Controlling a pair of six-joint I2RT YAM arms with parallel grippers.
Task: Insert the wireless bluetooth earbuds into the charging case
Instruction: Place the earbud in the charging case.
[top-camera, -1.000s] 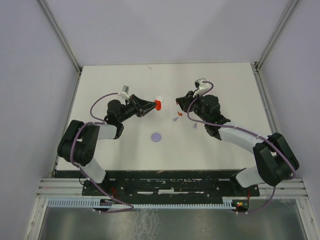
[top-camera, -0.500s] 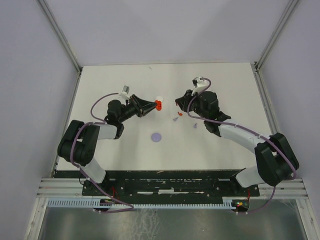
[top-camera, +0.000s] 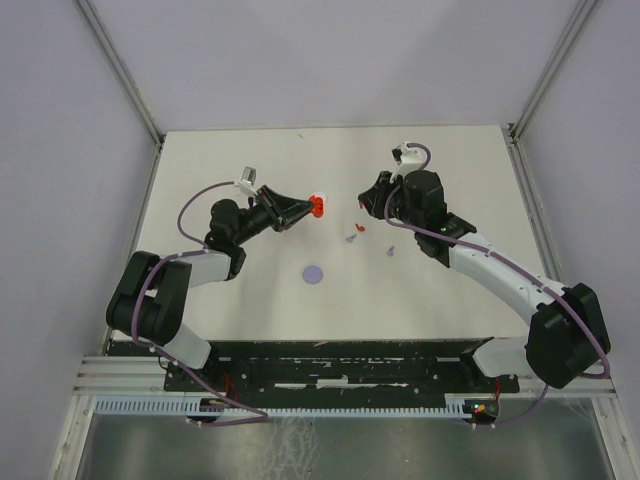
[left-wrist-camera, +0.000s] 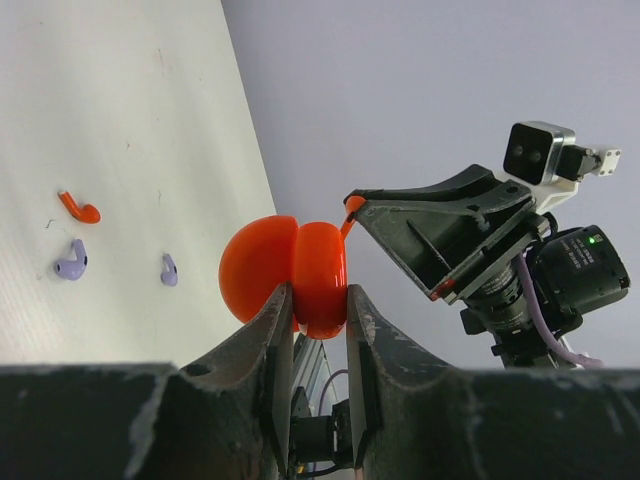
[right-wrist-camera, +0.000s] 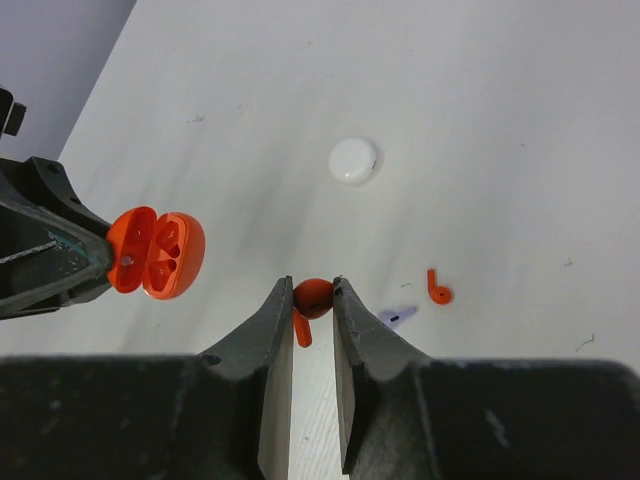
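Three loose earbuds (left-wrist-camera: 70, 262), one purple disc (top-camera: 314, 272)

The left arm (top-camera: 150, 295) and right arm (top-camera: 500, 277) share rounded black joint housings joined by white links, each trailed by a looping pale purple cable (left-wrist-camera: 528, 290). The left claw (left-wrist-camera: 318, 300) and right claw (right-wrist-camera: 312, 295) have dark, scuffed, tapered fingers. A silver-grey boxy camera (left-wrist-camera: 540, 152) tops the right wrist.

You find no text, label, brand, number or sign that can be read in any of the three views. The orange charging case (left-wrist-camera: 285, 272), the white disc (right-wrist-camera: 354, 161) and the counter (top-camera: 400, 310) show you only plain surfaces without legible lettering.
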